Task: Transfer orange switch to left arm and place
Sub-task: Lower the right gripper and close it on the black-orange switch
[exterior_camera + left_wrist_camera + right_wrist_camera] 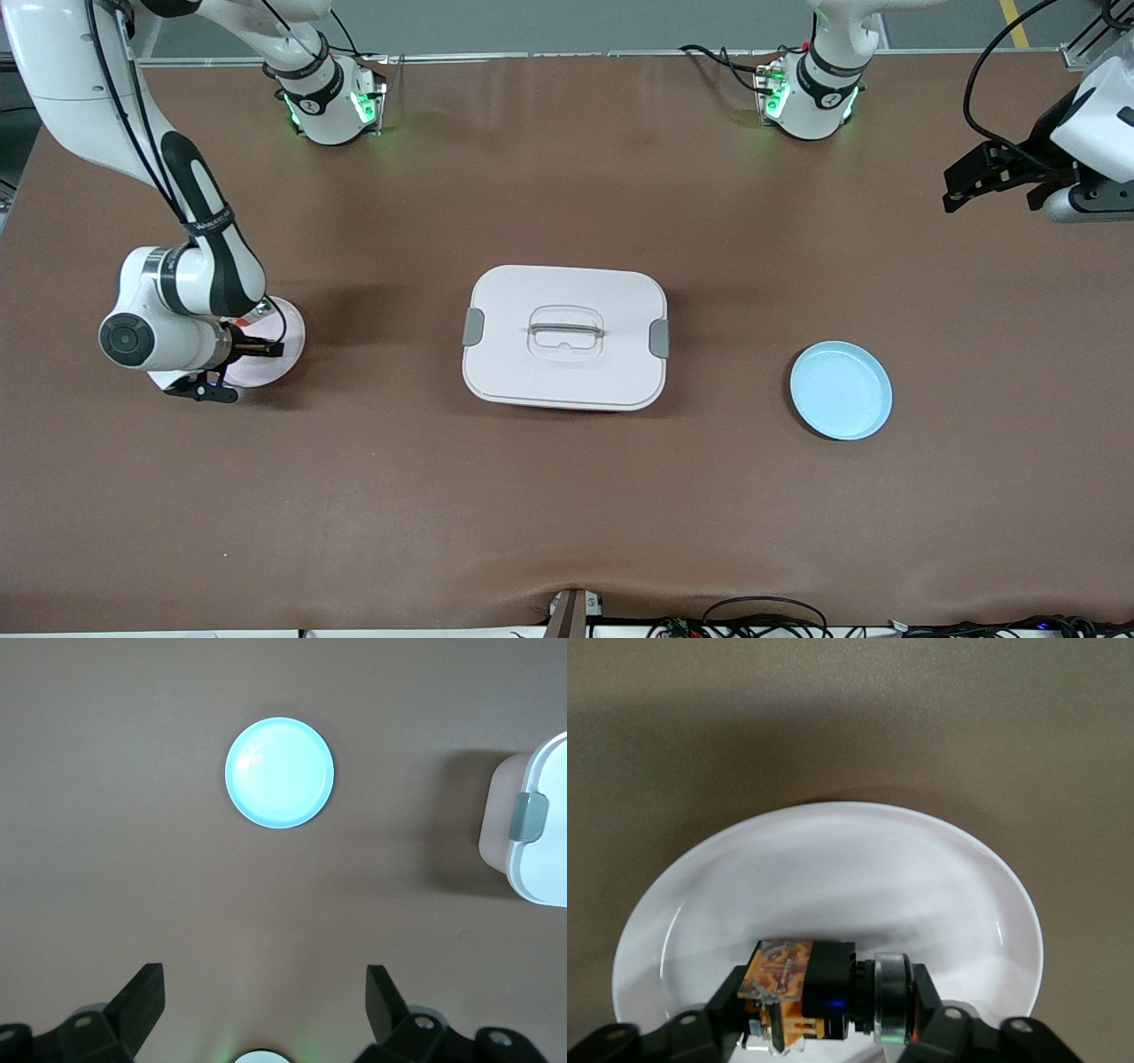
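Observation:
The orange switch [806,983], black with an orange end and a silver ring, sits between the fingers of my right gripper [833,992], which is closing on it from both ends. It is low over a pink plate [288,332] at the right arm's end of the table; whether it touches the plate [833,868] I cannot tell. In the front view the right gripper [232,363] partly hides the switch [254,348]. The white box [532,292] with grey latches stands at the table's middle. My left gripper [966,182] is open and empty, waiting up in the air at the left arm's end.
A light blue plate [842,390] lies between the box and the left arm's end, nearer the front camera. The left wrist view shows this plate [280,773], a corner of the box [540,850], and the open left gripper [266,988]. Cables lie along the table's front edge.

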You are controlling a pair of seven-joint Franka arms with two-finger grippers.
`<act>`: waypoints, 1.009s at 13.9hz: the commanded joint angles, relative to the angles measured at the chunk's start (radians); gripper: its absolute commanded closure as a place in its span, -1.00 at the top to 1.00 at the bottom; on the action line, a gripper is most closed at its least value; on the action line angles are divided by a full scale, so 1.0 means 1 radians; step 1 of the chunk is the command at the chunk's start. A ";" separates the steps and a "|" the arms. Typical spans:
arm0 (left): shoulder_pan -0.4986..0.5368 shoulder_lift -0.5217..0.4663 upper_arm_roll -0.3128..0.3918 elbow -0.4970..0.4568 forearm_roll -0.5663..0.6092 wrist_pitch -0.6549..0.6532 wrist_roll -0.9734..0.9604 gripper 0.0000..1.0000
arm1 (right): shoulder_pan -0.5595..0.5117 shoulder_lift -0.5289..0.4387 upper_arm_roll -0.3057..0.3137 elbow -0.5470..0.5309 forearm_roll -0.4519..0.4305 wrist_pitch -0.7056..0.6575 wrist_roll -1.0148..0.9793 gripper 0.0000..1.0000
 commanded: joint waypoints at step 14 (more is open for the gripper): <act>0.007 0.010 -0.002 0.009 0.000 0.012 0.006 1.00 | 0.008 -0.097 0.020 0.181 0.007 -0.453 0.025 -0.33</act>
